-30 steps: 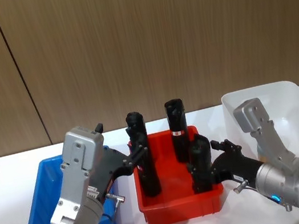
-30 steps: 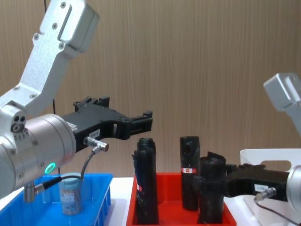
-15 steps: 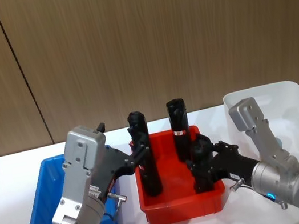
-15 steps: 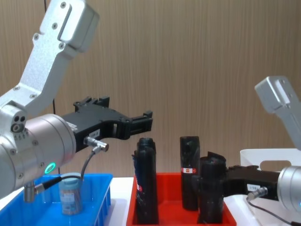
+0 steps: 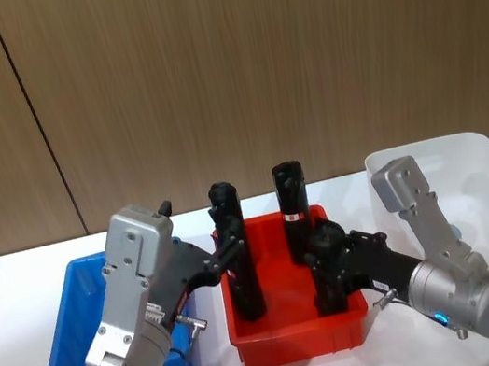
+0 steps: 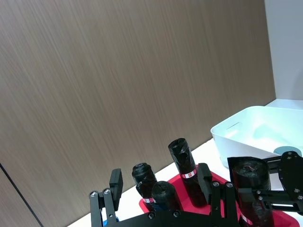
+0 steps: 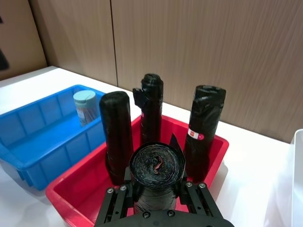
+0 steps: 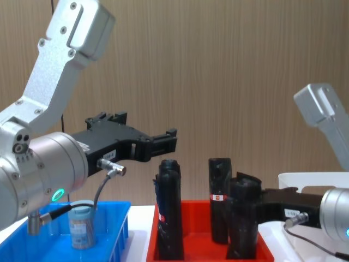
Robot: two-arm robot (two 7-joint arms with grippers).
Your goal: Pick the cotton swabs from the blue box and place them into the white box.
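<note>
Probably light, stiff and a little slick, the small clear plastic cotton-swab jar with its pale round lid (image 8: 80,224) stands upright in the shallow blue plastic bin (image 8: 117,229), best pinched across its body below the lid, while the left claw (image 8: 163,142) hangs open and empty above, and the right claw (image 7: 156,189) is clamped on a black wrapped roll (image 7: 156,171) in the red plastic tray (image 7: 83,187).

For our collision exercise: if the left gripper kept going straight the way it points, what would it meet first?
Probably the black rolls in the red tray: the left gripper points that way, though it sits higher, so it might pass over them.
</note>
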